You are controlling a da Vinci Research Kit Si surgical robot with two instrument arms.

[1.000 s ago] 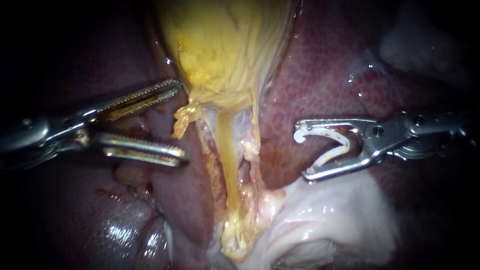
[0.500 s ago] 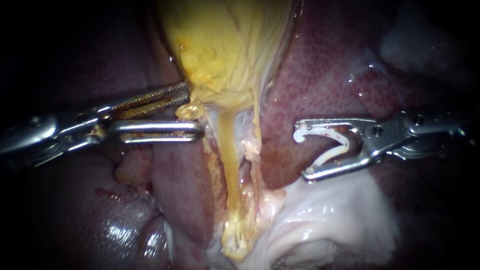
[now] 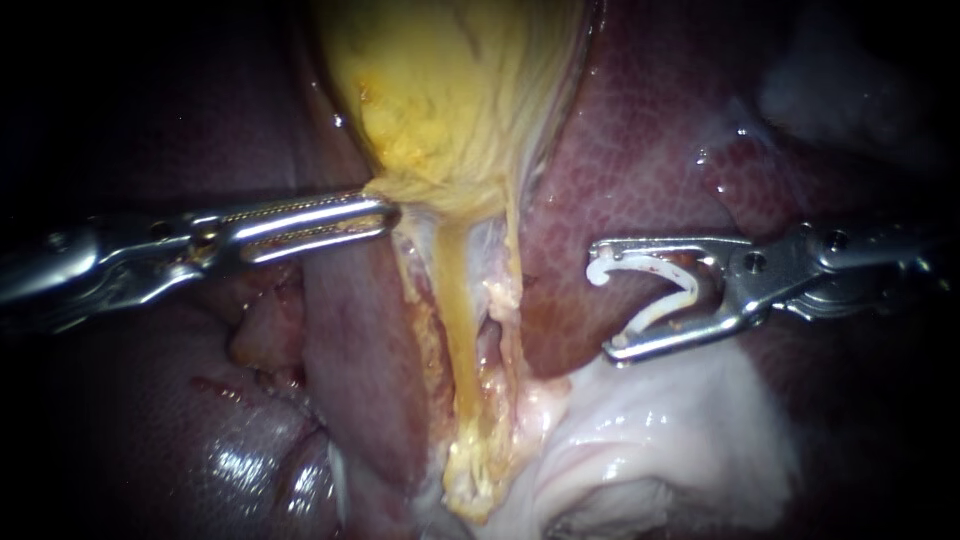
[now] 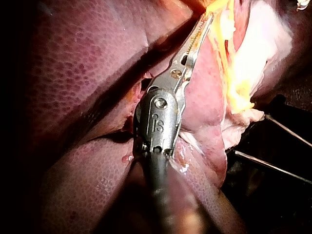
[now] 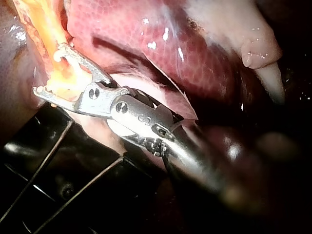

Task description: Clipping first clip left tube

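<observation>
The yellow gallbladder (image 3: 450, 90) hangs from the top and narrows into a yellow tube (image 3: 455, 320) running down; a thinner pale strand (image 3: 512, 250) lies just right of it. Which of them is the left tube I cannot tell. My left instrument (image 3: 385, 212) has its jaws together on the fringe at the gallbladder's lower left edge; the left wrist view shows its jaw tips (image 4: 207, 19) in yellow tissue (image 4: 229, 53). My right instrument (image 3: 600, 300) stays right of the tube, apart from it, jaws wide and holding an open white clip (image 3: 665, 290). Its jaws (image 5: 48, 70) also show in the right wrist view.
Dark red liver (image 3: 650, 150) surrounds the tube on both sides, with a lobe (image 3: 360, 370) just left of it. Pale white tissue (image 3: 660, 430) lies below my right instrument. Thin metal rods (image 4: 273, 163) on a dark base sit beyond the tissue's edge.
My left instrument's jaws, open a second ago, moved right to the gallbladder's lower edge and closed on its fringe. My right instrument and the clip have not moved.
</observation>
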